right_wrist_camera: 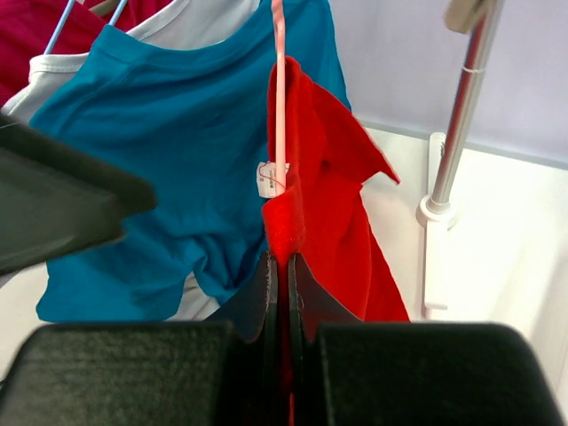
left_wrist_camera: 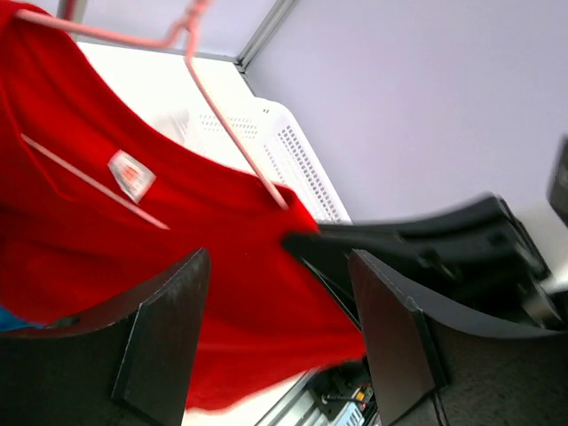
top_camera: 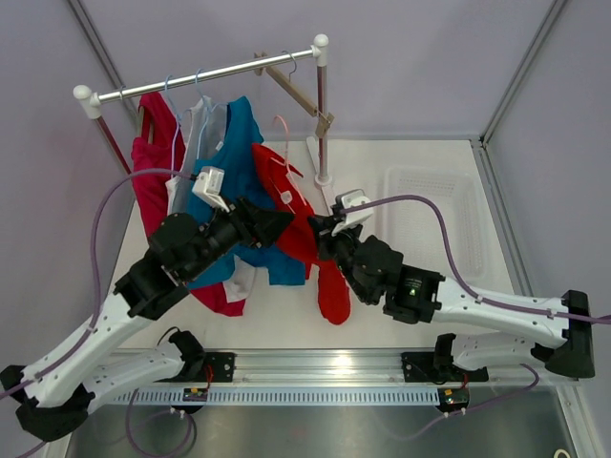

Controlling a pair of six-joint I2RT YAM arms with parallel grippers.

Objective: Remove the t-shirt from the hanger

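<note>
Right gripper [right_wrist_camera: 282, 266] is clenched on a fold of the red t-shirt [right_wrist_camera: 330, 177], jaws pressed together with the cloth bunched just above their tips. Straight above that pinch the pink hanger [right_wrist_camera: 279, 89] runs up out of the shirt toward the rail [top_camera: 210, 72]. Whether its wire is caught inside the fold cannot be told. Facing this claw from its left, the left gripper [left_wrist_camera: 277, 262] stands released, fingers [left_wrist_camera: 169, 328] wide apart, with the red cloth just beyond them. Further to the left hangs a blue t-shirt [right_wrist_camera: 160, 151].

The red shirt looks light, limp and a little stretchy. It will probably drape and sag rather than hold a shape, and a pinch on a single layer may slip. The better hold is likely the thicker seam at the collar or shoulder, close beside the hanger's arm. From there the cloth could be drawn off the end of that arm without dragging the hanger along.
</note>
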